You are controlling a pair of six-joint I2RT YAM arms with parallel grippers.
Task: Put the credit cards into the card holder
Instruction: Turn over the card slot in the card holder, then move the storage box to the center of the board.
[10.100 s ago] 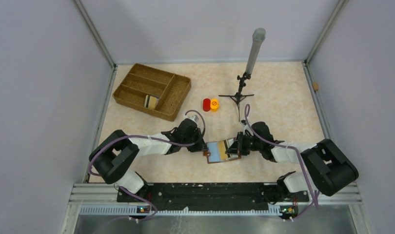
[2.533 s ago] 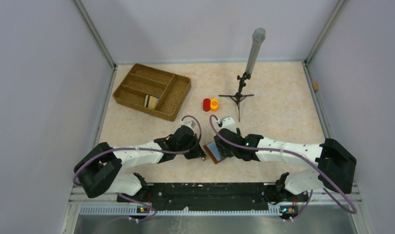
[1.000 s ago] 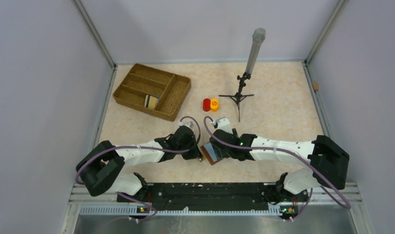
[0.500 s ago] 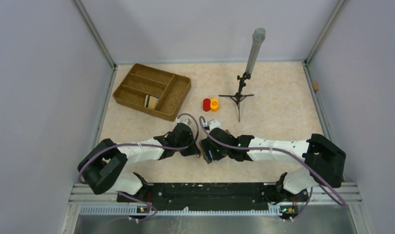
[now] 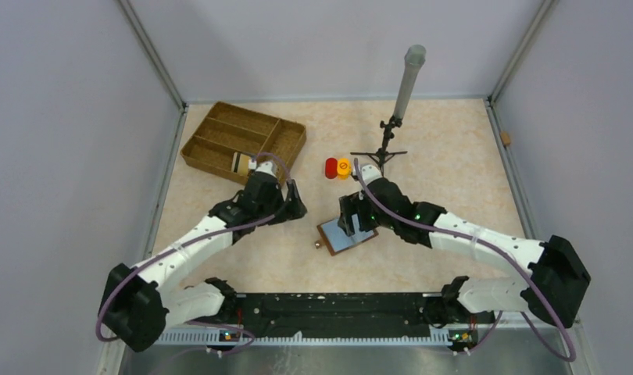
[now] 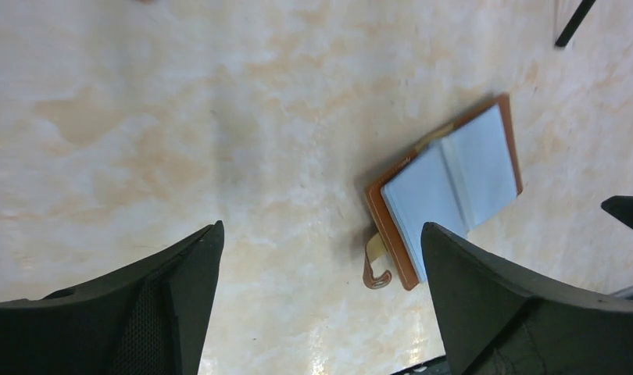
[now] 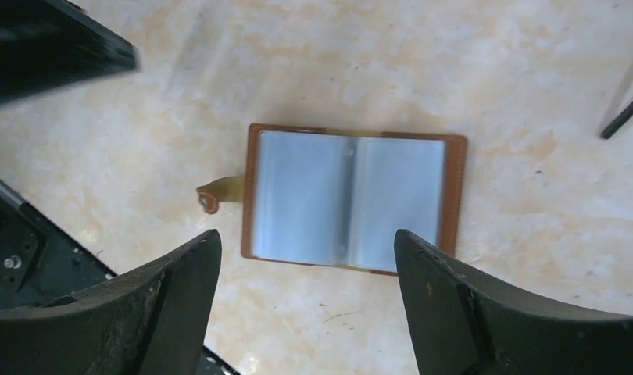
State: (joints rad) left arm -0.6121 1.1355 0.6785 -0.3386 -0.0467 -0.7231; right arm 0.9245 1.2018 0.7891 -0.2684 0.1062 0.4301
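The card holder [image 5: 347,237] lies open and flat on the table, a reddish-brown cover round pale blue-grey sleeves [image 7: 352,199], with its clasp strap [image 7: 216,194] sticking out at one side. No loose credit cards show; any inside cannot be told from the sleeves. My left gripper [image 5: 292,205] hovers open to the holder's upper left, and the holder [image 6: 454,187] sits off to the right in the left wrist view. My right gripper [image 7: 305,238] is open above the holder with nothing between its fingers.
A divided wicker tray [image 5: 219,129] stands at the back left with a small cream object [image 5: 241,162] in one compartment. Red and orange caps [image 5: 337,167] sit behind the holder. A small tripod with a grey tube [image 5: 388,148] stands at the back.
My left gripper has opened and drawn back up and left, away from the holder. The right gripper has lifted up. The holder, held between them before, now lies open flat.
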